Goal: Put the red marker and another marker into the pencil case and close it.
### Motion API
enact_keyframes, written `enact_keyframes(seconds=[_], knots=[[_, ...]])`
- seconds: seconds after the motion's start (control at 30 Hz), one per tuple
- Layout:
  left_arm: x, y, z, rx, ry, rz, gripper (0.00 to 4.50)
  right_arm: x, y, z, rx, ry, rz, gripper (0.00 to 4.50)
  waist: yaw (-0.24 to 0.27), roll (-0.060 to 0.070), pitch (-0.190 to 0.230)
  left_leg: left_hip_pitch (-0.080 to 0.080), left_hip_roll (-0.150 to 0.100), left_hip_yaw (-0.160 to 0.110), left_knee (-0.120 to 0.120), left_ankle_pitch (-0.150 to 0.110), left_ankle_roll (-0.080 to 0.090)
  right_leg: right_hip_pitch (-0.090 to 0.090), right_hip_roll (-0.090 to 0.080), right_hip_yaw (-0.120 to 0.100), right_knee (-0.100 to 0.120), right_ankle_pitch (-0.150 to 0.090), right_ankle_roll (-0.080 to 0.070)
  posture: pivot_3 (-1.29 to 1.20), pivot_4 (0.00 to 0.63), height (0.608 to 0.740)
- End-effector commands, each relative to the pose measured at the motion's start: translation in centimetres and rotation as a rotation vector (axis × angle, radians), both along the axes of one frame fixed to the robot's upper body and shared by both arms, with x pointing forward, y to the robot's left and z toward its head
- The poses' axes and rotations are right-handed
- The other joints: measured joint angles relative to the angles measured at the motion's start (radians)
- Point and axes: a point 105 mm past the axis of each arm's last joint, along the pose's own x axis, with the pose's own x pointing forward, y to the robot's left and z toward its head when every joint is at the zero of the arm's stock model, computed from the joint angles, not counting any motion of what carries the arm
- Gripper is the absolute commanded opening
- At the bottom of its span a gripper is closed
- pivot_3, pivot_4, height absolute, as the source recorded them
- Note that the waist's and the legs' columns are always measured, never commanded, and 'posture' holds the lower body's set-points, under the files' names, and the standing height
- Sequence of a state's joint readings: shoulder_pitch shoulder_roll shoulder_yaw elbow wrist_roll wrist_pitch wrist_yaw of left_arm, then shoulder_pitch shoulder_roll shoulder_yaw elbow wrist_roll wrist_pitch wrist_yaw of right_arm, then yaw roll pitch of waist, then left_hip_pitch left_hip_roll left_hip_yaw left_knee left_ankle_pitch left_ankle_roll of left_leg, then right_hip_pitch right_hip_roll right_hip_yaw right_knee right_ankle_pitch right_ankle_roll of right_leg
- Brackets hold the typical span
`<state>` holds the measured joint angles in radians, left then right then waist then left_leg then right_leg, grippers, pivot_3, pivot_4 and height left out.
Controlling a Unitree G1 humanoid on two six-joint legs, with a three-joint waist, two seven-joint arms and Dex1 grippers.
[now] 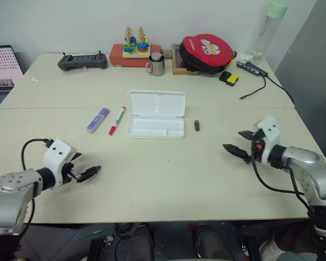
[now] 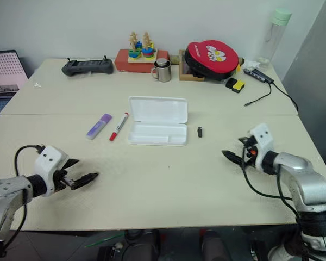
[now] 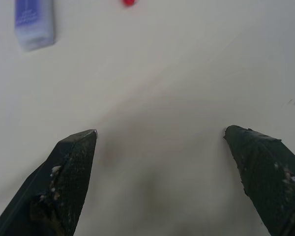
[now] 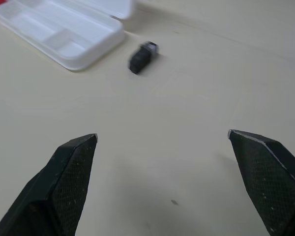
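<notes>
A: Which step is the robot at?

B: The very first. The pencil case (image 1: pixel 155 114) lies open in the middle of the table (image 1: pixel 168 174). The purple marker (image 1: pixel 98 120) and the red marker (image 1: pixel 117 120) lie just to its left, not yet picked. The left gripper (image 1: pixel 86 174) and the right gripper (image 1: pixel 238 145) are both spread wide and empty.

A: And next?

B: Probably the left gripper reaches for a marker. Only a small black object (image 1: pixel 196 125) lies right of the case; the mug (image 1: pixel 156 64) and the red pouch (image 1: pixel 207 50) are well apart.
</notes>
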<state>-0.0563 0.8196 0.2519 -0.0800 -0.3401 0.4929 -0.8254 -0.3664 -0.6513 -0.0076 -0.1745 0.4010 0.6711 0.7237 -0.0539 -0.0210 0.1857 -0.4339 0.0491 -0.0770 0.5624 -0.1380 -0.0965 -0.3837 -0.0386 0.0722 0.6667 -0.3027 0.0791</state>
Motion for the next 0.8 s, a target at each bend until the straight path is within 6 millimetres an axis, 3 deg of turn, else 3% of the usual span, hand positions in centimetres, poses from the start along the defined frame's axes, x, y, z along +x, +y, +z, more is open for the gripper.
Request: enact_keyframes(seconds=[0.03, 0.2, 0.3, 0.43, 0.7, 0.8], knots=[[1.3, -5.4, 4.3, -0.139, -0.169, -0.172, 4.50, 0.5, 5.2, 1.6, -0.032, -0.075, 0.182, 4.49, 0.001, 0.000, 0.000, 0.000, 0.000, -0.001, 0.002, 0.000, 0.000, 0.001, 0.000, 0.000, 0.000, 0.001, 0.001, 0.00, 0.150, 0.740], [2.0, -7.6, 5.9, -0.247, -0.215, -0.213, 4.50, 0.7, 10.0, 1.4, -0.061, -0.067, 0.343, 4.49, -0.001, 0.000, 0.000, 0.000, 0.000, -0.002, 0.008, 0.000, 0.000, 0.004, 0.001, 0.000, 0.003, 0.002, -0.001, 0.00, 0.150, 0.740], [2.1, -8.1, 6.2, -0.280, -0.212, -0.227, 4.50, 1.0, 11.5, 0.8, -0.094, -0.050, 0.395, 4.49, -0.003, -0.001, 0.000, 0.000, -0.001, -0.002, 0.010, 0.000, 0.000, 0.002, 0.001, 0.000, 0.008, 0.002, -0.004, 0.00, 0.150, 0.740], [2.1, -8.9, 6.7, -0.336, -0.237, -0.233, 4.50, 3.6, 14.5, -0.6, -0.168, -0.042, 0.431, 4.49, -0.006, -0.001, 0.000, 0.001, 0.000, -0.003, 0.011, 0.000, 0.000, 0.001, 0.002, 0.000, 0.013, 0.002, -0.004, 0.00, 0.150, 0.740], [2.2, -8.8, 7.0, -0.376, -0.262, -0.194, 4.50, 6.0, 16.0, -1.9, -0.216, -0.003, 0.437, 4.49, 0.002, -0.001, 0.001, 0.001, 0.000, -0.004, 0.012, 0.001, 0.001, 0.003, 0.002, -0.001, 0.013, 0.003, -0.004, 0.00, 0.150, 0.740], [2.4, -8.5, 7.5, -0.392, -0.296, -0.165, 4.50, 6.5, 15.6, -2.8, -0.271, 0.020, 0.431, 4.06, 0.002, -0.001, 0.001, 0.001, -0.001, -0.004, 0.011, 0.001, 0.000, 0.002, 0.002, -0.001, 0.013, 0.003, -0.004, 0.00, 0.150, 0.740]])
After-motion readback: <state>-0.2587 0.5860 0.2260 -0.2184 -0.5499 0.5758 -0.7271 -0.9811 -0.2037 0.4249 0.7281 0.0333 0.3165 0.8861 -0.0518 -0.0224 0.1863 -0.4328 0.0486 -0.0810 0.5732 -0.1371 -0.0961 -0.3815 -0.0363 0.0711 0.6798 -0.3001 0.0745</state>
